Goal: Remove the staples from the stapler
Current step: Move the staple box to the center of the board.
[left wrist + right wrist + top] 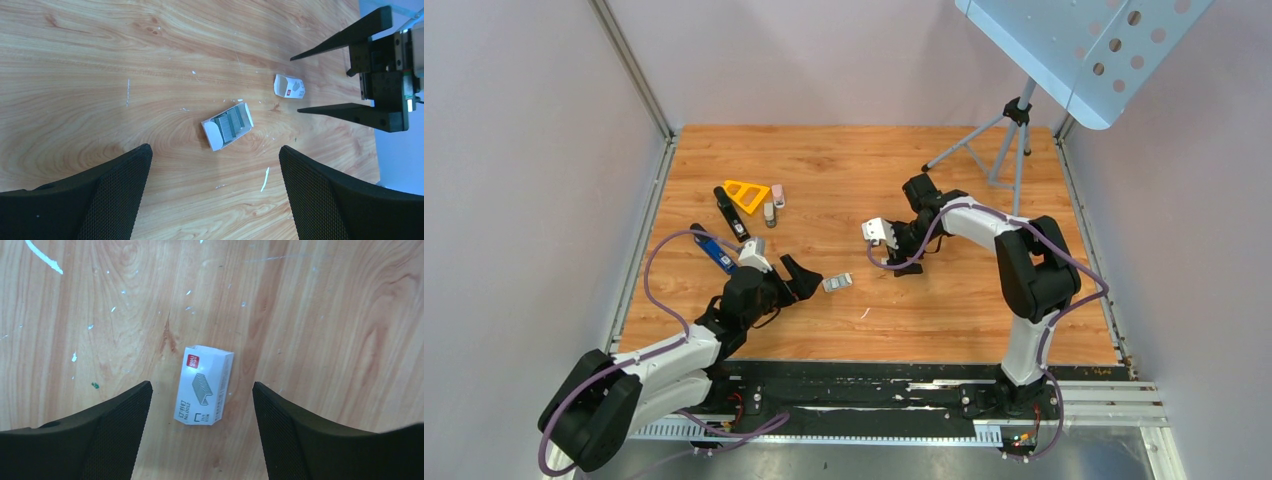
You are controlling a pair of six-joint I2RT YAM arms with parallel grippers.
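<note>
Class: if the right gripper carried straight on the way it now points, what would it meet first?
Most likely the small white staple box lying flat on the wooden table, centred between the right gripper's open fingers; the fingers themselves would land on bare wood either side.

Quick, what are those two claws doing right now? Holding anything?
Left gripper: jaws open, holding nothing.
Right gripper: jaws open, white cardboard staple box lying between them, not gripped.
</note>
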